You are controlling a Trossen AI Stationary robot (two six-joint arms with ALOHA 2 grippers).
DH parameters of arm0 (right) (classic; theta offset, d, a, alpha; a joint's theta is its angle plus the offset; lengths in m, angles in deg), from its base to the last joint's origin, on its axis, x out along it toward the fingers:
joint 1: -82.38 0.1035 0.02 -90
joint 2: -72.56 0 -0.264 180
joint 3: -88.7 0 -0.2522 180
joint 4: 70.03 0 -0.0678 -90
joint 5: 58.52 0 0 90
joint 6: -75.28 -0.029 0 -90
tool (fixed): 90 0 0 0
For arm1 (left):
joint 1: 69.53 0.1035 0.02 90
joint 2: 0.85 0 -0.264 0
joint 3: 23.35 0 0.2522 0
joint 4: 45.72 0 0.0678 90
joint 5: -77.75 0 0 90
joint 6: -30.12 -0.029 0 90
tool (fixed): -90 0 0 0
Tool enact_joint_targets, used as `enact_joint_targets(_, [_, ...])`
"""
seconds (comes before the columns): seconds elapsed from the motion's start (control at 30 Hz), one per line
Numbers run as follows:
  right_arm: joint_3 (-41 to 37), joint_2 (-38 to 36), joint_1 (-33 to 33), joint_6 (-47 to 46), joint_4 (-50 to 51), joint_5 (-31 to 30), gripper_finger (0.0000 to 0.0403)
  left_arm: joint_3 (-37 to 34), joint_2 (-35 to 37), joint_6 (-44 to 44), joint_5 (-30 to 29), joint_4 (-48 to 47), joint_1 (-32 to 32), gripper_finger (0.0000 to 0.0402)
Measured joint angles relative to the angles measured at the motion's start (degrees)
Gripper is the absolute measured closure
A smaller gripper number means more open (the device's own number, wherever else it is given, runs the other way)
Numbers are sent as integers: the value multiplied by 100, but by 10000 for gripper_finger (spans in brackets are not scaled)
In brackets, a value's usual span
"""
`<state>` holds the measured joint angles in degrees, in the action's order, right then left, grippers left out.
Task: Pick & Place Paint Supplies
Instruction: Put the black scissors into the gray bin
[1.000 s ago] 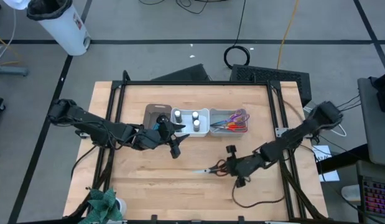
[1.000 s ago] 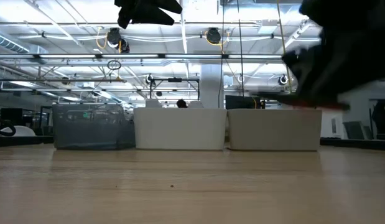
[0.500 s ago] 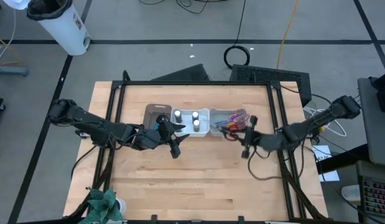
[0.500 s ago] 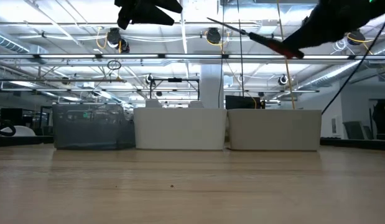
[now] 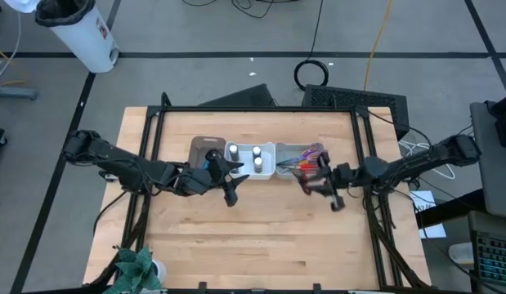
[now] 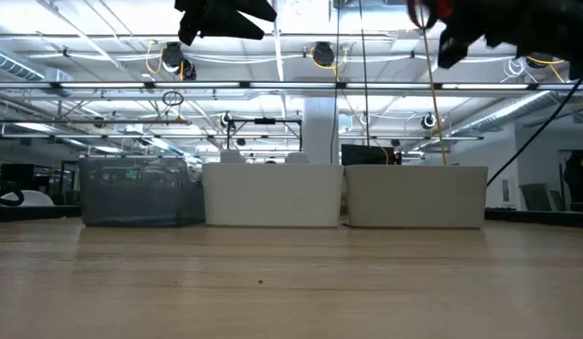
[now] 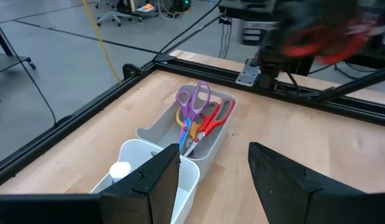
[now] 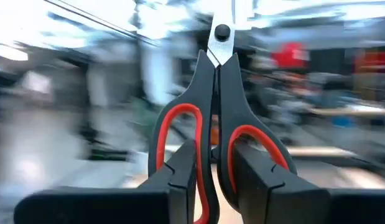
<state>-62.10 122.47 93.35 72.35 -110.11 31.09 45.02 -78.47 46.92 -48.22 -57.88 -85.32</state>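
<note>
High view: my left gripper (image 5: 229, 193) is waiting, fingers spread, left of the grey bin (image 5: 298, 161). My right gripper (image 5: 314, 174) is pinching the red-handled scissors (image 8: 215, 134) above that bin; I should lower gently, blades along it.

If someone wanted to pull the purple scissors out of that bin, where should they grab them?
Probably by the handle loops, coming down from above. The purple-handled scissors lie in the grey bin with their loops uppermost at its far end, while their blades lie in plain view beside the red scissors.
</note>
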Motion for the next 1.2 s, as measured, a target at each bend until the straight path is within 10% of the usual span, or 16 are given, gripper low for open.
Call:
enact_joint_targets(0.2, [117,253,537,-816,-1722,2560,342,0,0,44,-1,-3,130,201])
enact_joint_targets(0.4, [290,478,1451,-46,-2157,3516,342,0,0,158,2,-10,159,201])
enact_joint_targets(0.93, [1215,1266,1829,693,-1041,3459,342,0,0,151,9,-23,157,202])
enact_joint_targets(1.2, [1220,1439,1502,689,-903,2490,342,0,0,181,9,-110,157,201])
